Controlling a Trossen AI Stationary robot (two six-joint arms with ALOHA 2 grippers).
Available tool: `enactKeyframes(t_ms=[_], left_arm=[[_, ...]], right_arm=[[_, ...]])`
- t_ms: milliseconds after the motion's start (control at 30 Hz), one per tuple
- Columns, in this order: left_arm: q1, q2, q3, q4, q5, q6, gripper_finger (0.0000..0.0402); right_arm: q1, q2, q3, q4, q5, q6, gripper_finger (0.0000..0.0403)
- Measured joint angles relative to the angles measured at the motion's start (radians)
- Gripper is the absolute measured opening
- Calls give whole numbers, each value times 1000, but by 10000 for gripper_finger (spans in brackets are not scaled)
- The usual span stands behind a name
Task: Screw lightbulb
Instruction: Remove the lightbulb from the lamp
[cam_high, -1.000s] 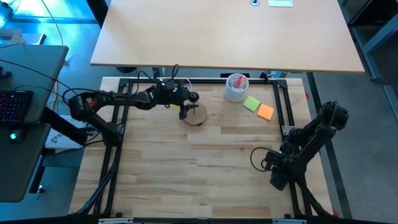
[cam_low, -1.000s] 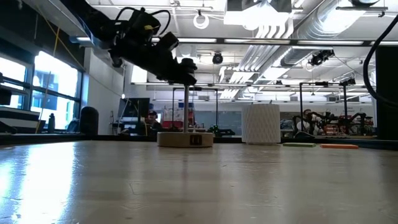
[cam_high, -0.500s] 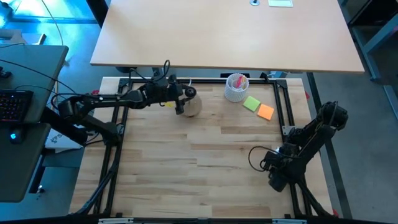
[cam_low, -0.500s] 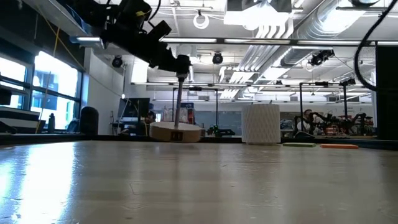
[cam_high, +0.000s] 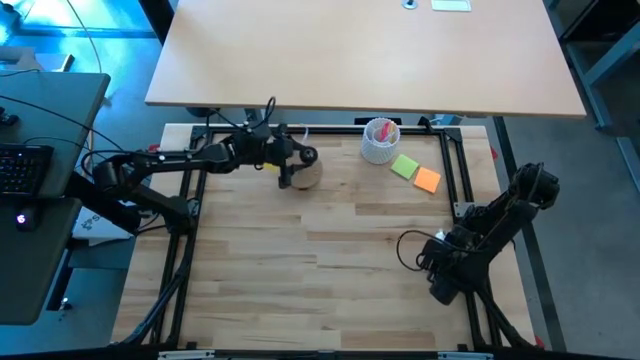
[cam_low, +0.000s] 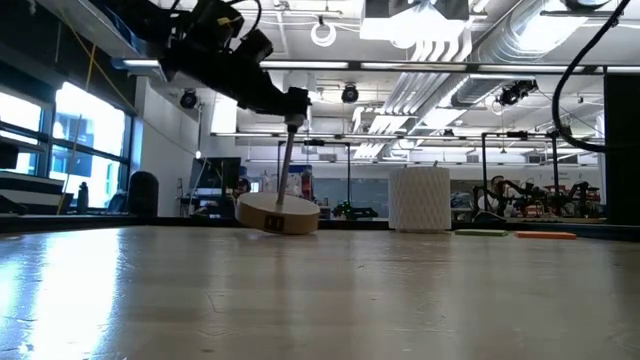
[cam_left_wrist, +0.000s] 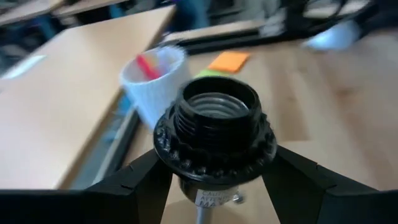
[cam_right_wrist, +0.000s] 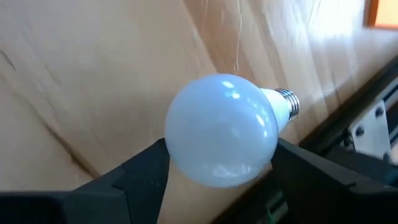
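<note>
L hand (cam_high: 293, 166) at far side of wooden surface (cam_high: 330, 270), fingers (cam_left_wrist: 134, 186) clamped either side of black socket (cam_left_wrist: 215, 130). Socket sits atop thin rod on round wooden disc stand (cam_low: 277, 213); in low view stand is tilted, one edge up off surface, rod leaning. Threaded socket mouth open, nothing in it.

R hand (cam_high: 447, 262) near R edge of surface, well apart from stand. Lightbulb (cam_right_wrist: 222, 129) lies between its fingers (cam_right_wrist: 140, 171), white globe toward wrist cam, screw base pointing away. Fingers look to touch globe on both sides; firm grip or not, can't tell.

White perforated cup (cam_high: 380, 140) w/ pink contents at far edge, R of stand. Green note (cam_high: 404, 166) and orange note (cam_high: 427, 180) just beside cup.
</note>
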Motion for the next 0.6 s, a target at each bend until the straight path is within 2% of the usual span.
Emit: enactKeyframes(t_ms=[100,233,367,500,600], left_arm=[[45,0,0,-1,117,-27,227],[106,0,0,-2,146,-39,228],[145,1,0,35,234,-69,228],[152,1,0,52,338,-90,228],[145,2,0,3,360,-90,228]], right_arm=[[-11,0,0,14,58,13,266],[-36,0,1,48,159,8,266],[-80,0,1,88,310,-14,266],[-171,0,1,171,478,-116,265],[-259,9,2,287,555,-288,265]])
